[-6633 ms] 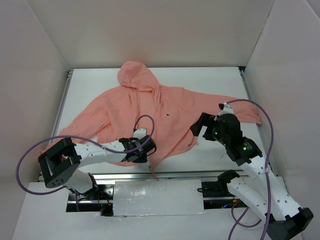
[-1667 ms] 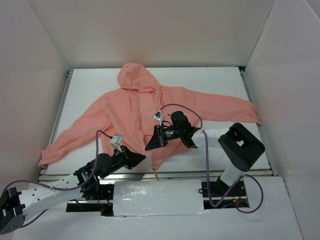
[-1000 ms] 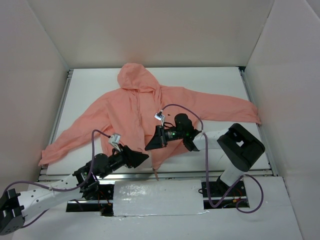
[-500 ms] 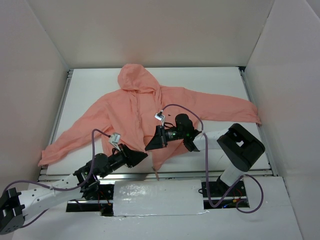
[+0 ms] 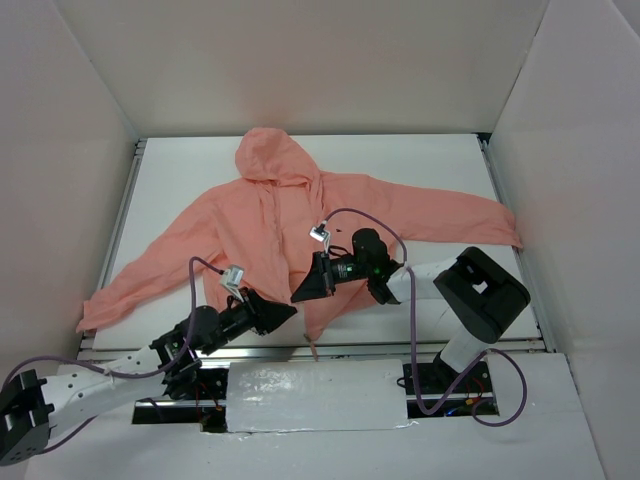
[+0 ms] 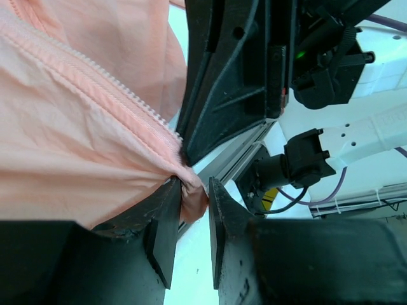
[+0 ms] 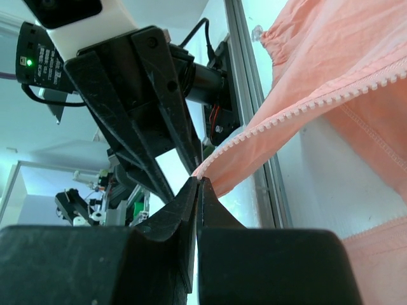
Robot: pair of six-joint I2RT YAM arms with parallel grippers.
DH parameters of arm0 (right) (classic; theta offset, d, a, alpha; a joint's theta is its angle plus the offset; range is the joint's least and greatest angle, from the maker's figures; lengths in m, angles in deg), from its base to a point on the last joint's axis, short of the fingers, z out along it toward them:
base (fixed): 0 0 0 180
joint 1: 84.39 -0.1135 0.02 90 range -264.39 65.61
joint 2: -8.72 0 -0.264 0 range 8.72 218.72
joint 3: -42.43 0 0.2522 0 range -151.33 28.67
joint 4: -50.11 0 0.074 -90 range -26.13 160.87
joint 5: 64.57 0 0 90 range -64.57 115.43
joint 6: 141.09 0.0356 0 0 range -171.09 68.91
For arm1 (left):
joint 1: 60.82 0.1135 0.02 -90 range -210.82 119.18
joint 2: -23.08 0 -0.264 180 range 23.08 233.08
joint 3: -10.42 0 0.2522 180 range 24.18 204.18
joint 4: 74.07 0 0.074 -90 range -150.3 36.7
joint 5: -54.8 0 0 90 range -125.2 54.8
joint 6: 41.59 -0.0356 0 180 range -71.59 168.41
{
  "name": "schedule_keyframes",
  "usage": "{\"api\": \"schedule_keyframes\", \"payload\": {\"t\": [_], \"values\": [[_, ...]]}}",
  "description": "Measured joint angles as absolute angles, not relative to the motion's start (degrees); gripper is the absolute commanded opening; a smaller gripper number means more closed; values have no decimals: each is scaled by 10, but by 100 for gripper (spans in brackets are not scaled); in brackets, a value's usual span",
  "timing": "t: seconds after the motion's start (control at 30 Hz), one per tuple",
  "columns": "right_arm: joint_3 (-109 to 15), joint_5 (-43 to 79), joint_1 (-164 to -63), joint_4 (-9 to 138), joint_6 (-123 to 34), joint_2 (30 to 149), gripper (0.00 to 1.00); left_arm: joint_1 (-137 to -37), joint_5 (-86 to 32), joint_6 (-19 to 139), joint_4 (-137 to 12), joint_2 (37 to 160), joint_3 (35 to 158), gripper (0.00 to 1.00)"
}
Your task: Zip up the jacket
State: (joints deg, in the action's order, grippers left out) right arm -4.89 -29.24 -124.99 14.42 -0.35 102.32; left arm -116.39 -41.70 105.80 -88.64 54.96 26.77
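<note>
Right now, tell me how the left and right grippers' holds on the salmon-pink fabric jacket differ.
The left gripper has its jaws slightly apart; the right gripper has them pressed together. The left holds a bunched fold of the salmon-pink fabric jacket; the right pinches only a thin zipper-edge tip. Both grip its bottom front.

The jacket [image 5: 270, 230] is plain salmon-pink, with a row of pale zipper teeth [image 6: 108, 79] along its edge. The table [image 5: 420, 165] is white. The left arm [image 5: 100, 378] and right arm [image 5: 430, 268] are white with black joints. The left gripper [image 6: 191, 197] and right gripper [image 7: 198, 184] are black, and the cables [image 5: 352, 211] are purple.
</note>
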Motion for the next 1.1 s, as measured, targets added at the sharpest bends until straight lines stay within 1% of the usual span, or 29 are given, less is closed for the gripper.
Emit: {"api": "schedule_keyframes", "payload": {"t": [0.07, 0.1, 0.17, 0.23, 0.27, 0.33, 0.43, 0.47, 0.53, 0.57, 0.6, 0.73, 0.93, 1.1], "values": [[-44, -296, -1250, 138, -3, 1023, 0, -1164, -417, 1058, -892, 559, 268, 34], [-43, -297, -1250, 135, -3, 1023, 0, -1164, -417, 1058, -894, 564, 268, 28], [-40, -299, -1250, 130, -3, 1023, 0, -1164, -417, 1059, -898, 570, 268, 21], [-38, -299, -1250, 127, -3, 1023, 0, -1164, -417, 1058, -900, 574, 268, 18], [-38, -300, -1250, 125, -3, 1023, 0, -1164, -417, 1057, -899, 574, 268, 15], [-37, -300, -1250, 124, -3, 1023, 0, -1164, -417, 1058, -899, 573, 268, 13], [-37, -302, -1250, 124, -3, 1023, 0, -1164, -417, 1057, -898, 571, 268, 14], [-37, -303, -1250, 124, -3, 1023, 0, -1164, -417, 1057, -898, 569, 268, 19], [-38, -304, -1250, 125, -3, 1023, 0, -1164, -417, 1056, -895, 565, 268, 27], [-38, -306, -1250, 125, -4, 1023, 0, -1164, -417, 1058, -895, 564, 268, 34], [-38, -307, -1250, 126, -4, 1023, 0, -1164, -417, 1055, -895, 563, 268, 35], [-41, -311, -1250, 138, -14, 1023, 0, -1164, -417, 1056, -895, 558, 268, 35], [-52, -316, -1249, 175, -39, 1022, 0, -1164, -417, 1056, -886, 546, 268, 27], [-54, -322, -1248, 185, -45, 1021, 0, -1164, -415, 1056, -878, 540, 268, 26]]}}
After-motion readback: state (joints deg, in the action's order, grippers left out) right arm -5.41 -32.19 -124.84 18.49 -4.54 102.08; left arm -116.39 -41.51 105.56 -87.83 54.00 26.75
